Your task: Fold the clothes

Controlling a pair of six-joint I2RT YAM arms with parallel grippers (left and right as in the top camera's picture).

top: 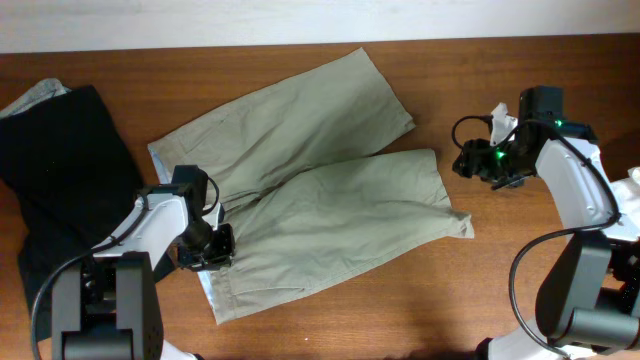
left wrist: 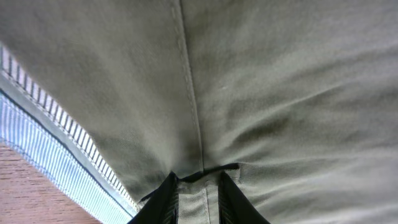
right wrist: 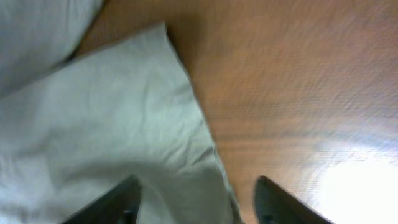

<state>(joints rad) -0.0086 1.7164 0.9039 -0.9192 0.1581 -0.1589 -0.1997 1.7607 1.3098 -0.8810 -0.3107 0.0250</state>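
Observation:
The clothes [top: 320, 190], pale khaki shorts, lie spread flat on the wooden table, waistband to the left and both legs pointing right. My left gripper [top: 207, 247] sits at the waistband near the front left. In the left wrist view its fingers [left wrist: 171, 193] stand part open over a fold of fabric [left wrist: 249, 81] along a stitched seam, and the striped waistband lining [left wrist: 37, 124] shows beside them. My right gripper [top: 465, 160] hangs just right of the lower leg's hem. In the right wrist view that gripper [right wrist: 198, 183] is open, with the hem corner [right wrist: 112, 124] lying below and between the fingers.
A black garment [top: 60, 170] lies at the left edge with a grey cloth [top: 35, 95] behind it. Something white [top: 632, 185] shows at the right edge. Bare brown tabletop [top: 500, 290] runs along the front right.

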